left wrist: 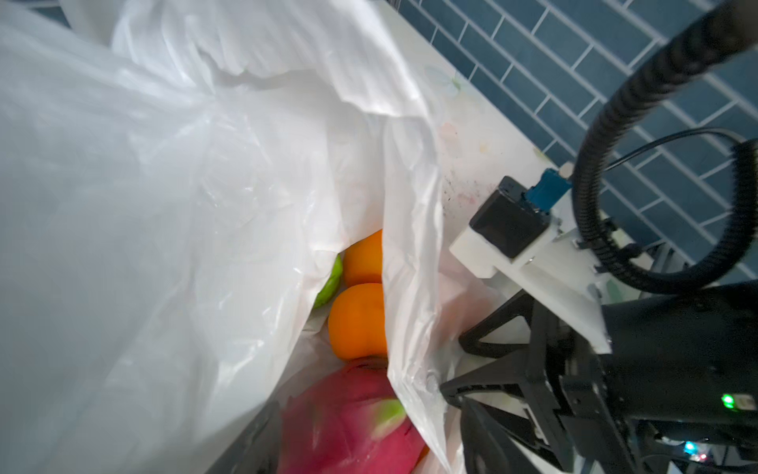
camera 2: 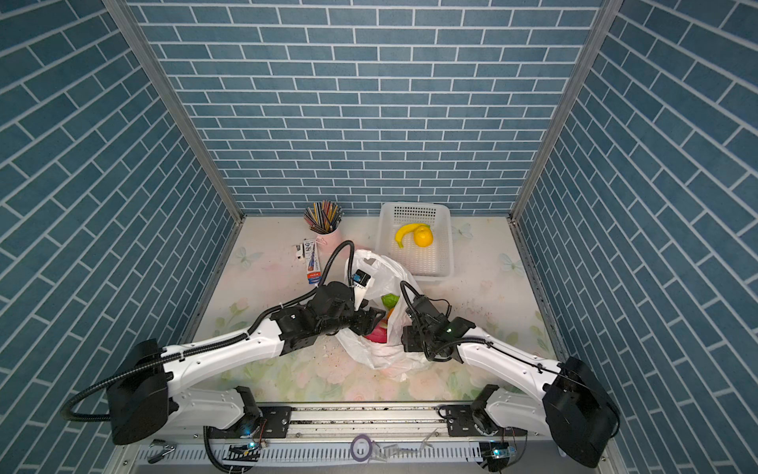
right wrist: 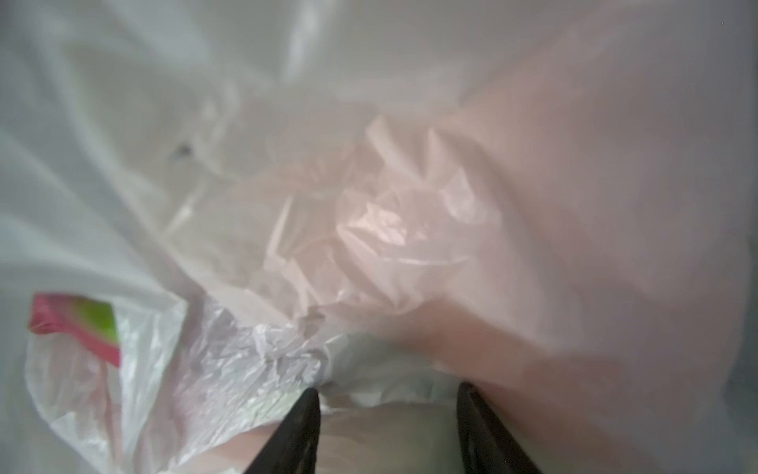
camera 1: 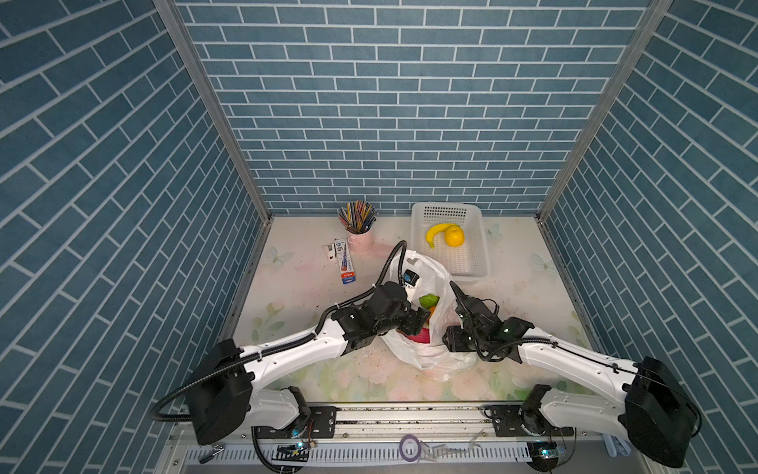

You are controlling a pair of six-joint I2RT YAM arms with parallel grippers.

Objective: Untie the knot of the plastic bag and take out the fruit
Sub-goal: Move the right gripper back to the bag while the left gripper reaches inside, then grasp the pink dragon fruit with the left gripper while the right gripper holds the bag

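Note:
The white plastic bag (camera 1: 426, 271) (camera 2: 381, 266) lies mid-table with its mouth open; the knot is out of view. Inside it lie a green fruit (camera 1: 428, 301), two oranges (left wrist: 357, 320) and a magenta dragon fruit (left wrist: 348, 414) (right wrist: 74, 324). My left gripper (camera 1: 424, 322) (left wrist: 344, 459) reaches into the mouth, right over the dragon fruit. One dark finger (left wrist: 254, 447) shows on each side of the fruit, but its grip is unclear. My right gripper (camera 1: 447, 338) (right wrist: 389, 388) is part shut at the bag's right wall, with loose film between its fingers.
A white perforated basket (camera 1: 480, 246) at the back right holds a banana (camera 1: 434, 234) and a yellow lemon (camera 1: 455, 237). A pink cup of pencils (camera 1: 359, 230) and a small box (camera 1: 344, 262) sit at the back left. Blue brick walls enclose three sides.

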